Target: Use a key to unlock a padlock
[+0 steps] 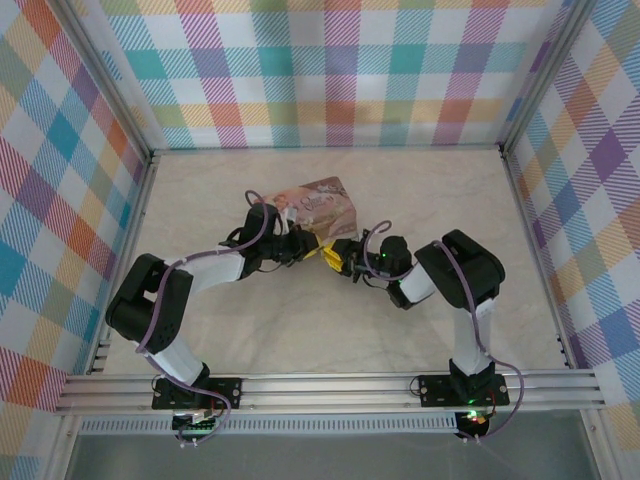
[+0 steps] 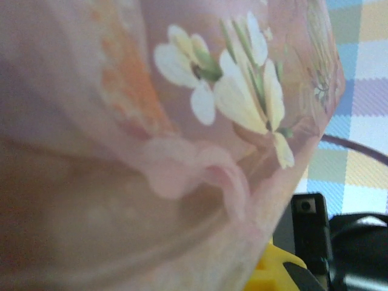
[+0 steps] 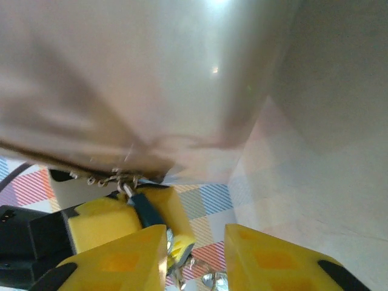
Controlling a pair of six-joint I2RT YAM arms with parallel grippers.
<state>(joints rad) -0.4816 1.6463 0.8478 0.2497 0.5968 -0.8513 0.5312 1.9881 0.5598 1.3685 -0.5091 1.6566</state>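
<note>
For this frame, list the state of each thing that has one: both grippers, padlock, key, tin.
left gripper: shut on the padlock.
right gripper: open, fingers apart just below the padlock.
padlock: clamped between the left gripper's yellow fingers; cannot tell whether it is locked.
key: probably the metal piece at the padlock's lower end; too blurred to tell if it is inserted.
tin box: tilted, its underside showing to the right wrist camera.

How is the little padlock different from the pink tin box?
The padlock is tiny and blue; the tin box is far larger, pink and flowered. The padlock is clamped between the left gripper's yellow fingers; the tin box lies outside them. Both sit close together.
</note>
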